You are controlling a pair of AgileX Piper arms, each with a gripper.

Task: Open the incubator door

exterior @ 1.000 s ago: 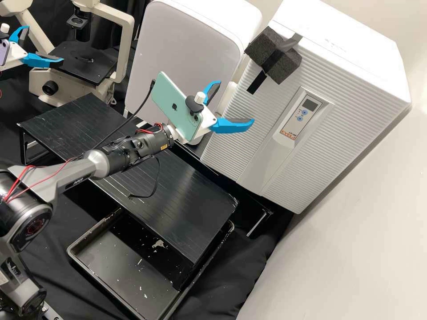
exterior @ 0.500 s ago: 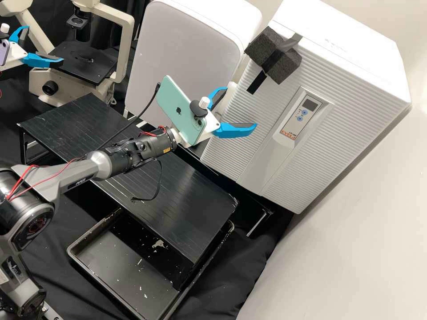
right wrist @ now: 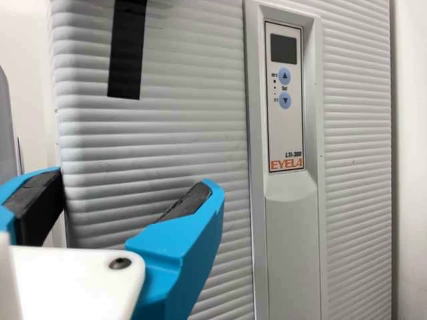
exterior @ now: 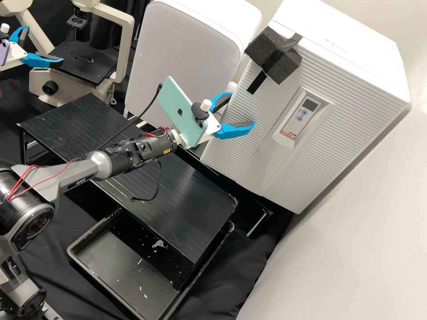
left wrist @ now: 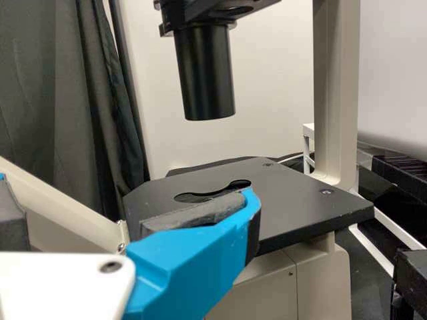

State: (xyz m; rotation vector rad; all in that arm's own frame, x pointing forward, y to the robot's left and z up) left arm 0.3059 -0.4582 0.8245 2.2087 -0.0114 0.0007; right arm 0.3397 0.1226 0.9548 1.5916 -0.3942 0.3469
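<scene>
Maybe so it can catch the door [exterior: 307, 160], the right gripper [exterior: 243, 109] has its jaws spread near the shut front of the incubator [exterior: 351, 53], while the left gripper [exterior: 45, 44], jaws also apart, is well away from it, likely kept clear.

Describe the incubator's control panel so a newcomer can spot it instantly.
Start at the big white incubator with the ribbed front. Set into a smooth strip on that front is the control panel, a narrow pale plate. It has a small dark screen and two round blue buttons, unlike the rough dark foam nearby.
</scene>
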